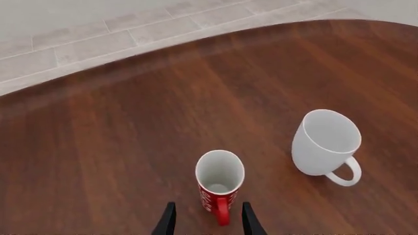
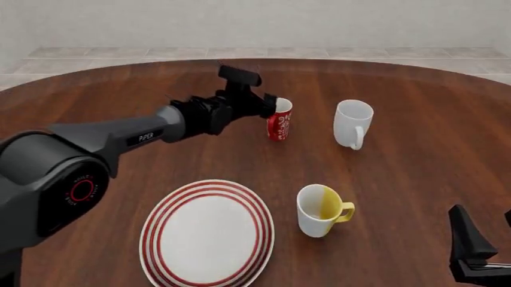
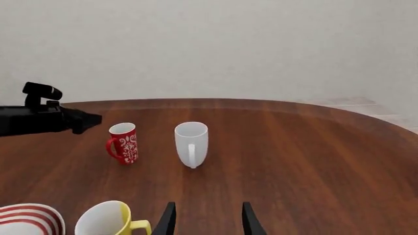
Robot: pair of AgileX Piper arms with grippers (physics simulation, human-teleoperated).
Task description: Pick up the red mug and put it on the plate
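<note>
The red mug (image 1: 220,182) stands upright on the table, red with a white floral pattern and white inside. Its handle points toward my left gripper (image 1: 207,223), which is open, and lines up with the gap between the two fingers. In the front view the left gripper (image 2: 268,107) hovers just left of the red mug (image 2: 279,124), close to its rim. The plate (image 2: 164,230), white with red rings, lies near the table's front edge with nothing on it. My right gripper (image 3: 207,220) is open and holds nothing, low at the front right (image 2: 481,239).
A plain white mug (image 2: 353,122) stands right of the red mug. A white-and-yellow mug (image 2: 319,209) sits just right of the plate. The round wooden table's far edge (image 1: 196,44) curves past the mugs, with tiled floor beyond.
</note>
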